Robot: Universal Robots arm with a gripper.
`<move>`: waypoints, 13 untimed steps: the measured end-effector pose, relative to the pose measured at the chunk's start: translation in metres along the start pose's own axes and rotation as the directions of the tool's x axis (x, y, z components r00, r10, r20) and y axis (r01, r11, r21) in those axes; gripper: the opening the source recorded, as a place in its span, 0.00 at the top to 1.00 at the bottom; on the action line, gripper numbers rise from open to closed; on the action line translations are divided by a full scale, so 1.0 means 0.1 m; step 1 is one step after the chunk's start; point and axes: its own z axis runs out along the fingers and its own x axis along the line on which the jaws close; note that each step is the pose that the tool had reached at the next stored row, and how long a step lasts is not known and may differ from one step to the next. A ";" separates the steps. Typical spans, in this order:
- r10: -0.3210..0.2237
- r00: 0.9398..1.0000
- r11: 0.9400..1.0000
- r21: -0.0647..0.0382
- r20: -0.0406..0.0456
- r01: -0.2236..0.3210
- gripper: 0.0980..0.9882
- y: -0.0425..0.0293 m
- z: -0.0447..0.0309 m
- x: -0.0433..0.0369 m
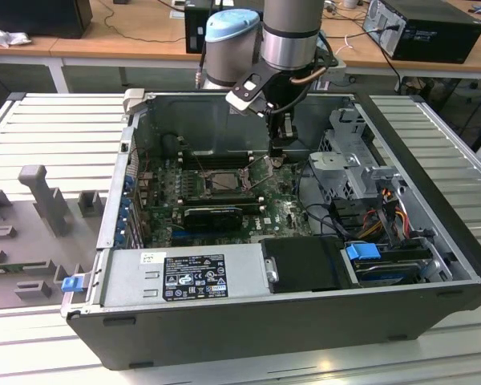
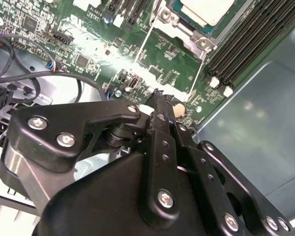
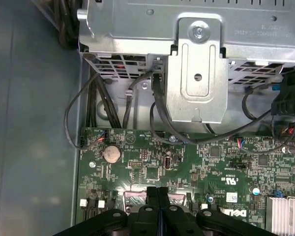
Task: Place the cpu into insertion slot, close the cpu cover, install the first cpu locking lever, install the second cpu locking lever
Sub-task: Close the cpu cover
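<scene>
The arm comes down into an open computer case [image 1: 305, 325] lying on its side on a ribbed grey worktop [image 1: 48, 128]. In the exterior view the gripper [image 1: 278, 157] hangs over the green board [image 1: 293, 210] in the case's far half, and the slot [image 1: 223, 181] lies at about 8 o'clock from it, close by. A grey power supply [image 1: 184, 277] fills the near side at 6 o'clock from the slot.

In both wrist views the gripper [image 2: 160, 95] [image 3: 157, 190] has its black fingers [image 3: 151, 192] pressed flat together with nothing seen between them. The tips sit just above the board.

The cpu [image 2: 206, 10] shows in the second wrist view with its pale face up, seated inside the slot's silvery rim [image 2: 201, 42]. Two thin bright levers run from the slot's corners out over the board. One lever [image 2: 143, 42] lies well apart from the fingers. The other lever [image 2: 199, 73] ends just beside the fingertips; whether they touch it I cannot tell. Long black memory slots [image 2: 246, 44] run alongside the cpu.

In the first wrist view a coin battery [image 3: 111, 153] sits on the board near the fingers, and beyond the board's edge stands a metal drive cage [image 3: 196, 73] with dark cables [image 3: 73, 118] looping down from it.
</scene>
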 end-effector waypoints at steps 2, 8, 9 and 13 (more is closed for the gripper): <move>0.000 1.000 1.000 0.000 0.000 0.000 0.99 0.023 0.003 -0.001; 0.000 1.000 1.000 0.000 0.000 0.000 0.99 0.070 0.009 -0.003; 0.000 1.000 1.000 0.000 0.000 0.000 0.99 0.074 0.010 -0.003; 0.000 1.000 1.000 0.000 0.000 0.000 0.99 0.105 0.014 -0.004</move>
